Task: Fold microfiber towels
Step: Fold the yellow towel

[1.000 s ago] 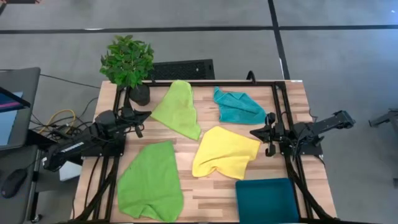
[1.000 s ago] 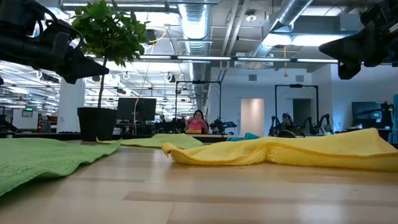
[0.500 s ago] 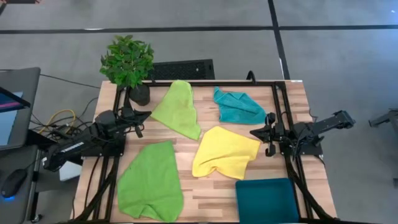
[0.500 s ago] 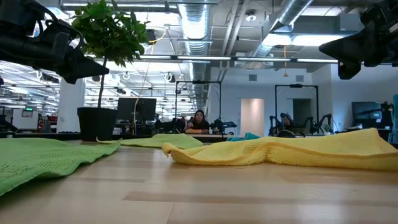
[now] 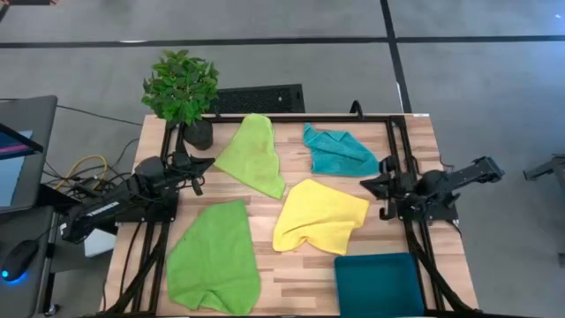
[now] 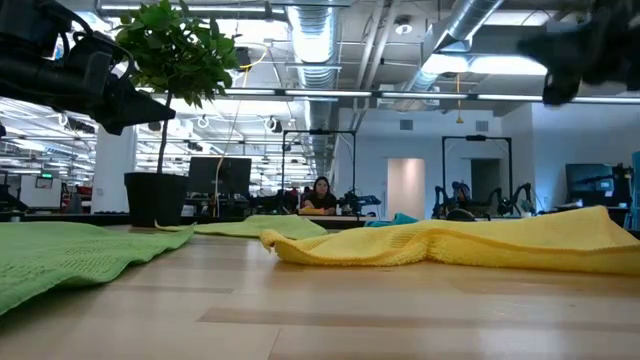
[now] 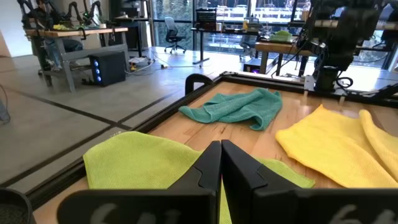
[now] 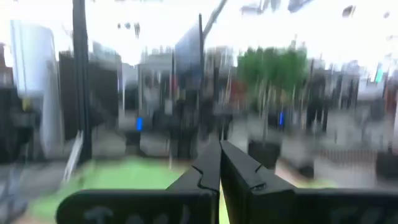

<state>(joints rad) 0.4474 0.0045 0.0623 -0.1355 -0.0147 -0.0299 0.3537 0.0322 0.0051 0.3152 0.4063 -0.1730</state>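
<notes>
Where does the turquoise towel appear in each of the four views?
High view: turquoise towel near the table's far edge, right of centre.
Low view: only a small tip behind the yellow towel.
Left wrist view: upper middle.
Right wrist view: not in it.
Shared landmark: the yellow towel beside it.

Overhead, table-level and two wrist views, all sharing the yellow towel (image 5: pixel 320 216).

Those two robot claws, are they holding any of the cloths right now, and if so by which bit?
Nothing is held. The left gripper and right gripper are both shut on nothing, above the table.
</notes>
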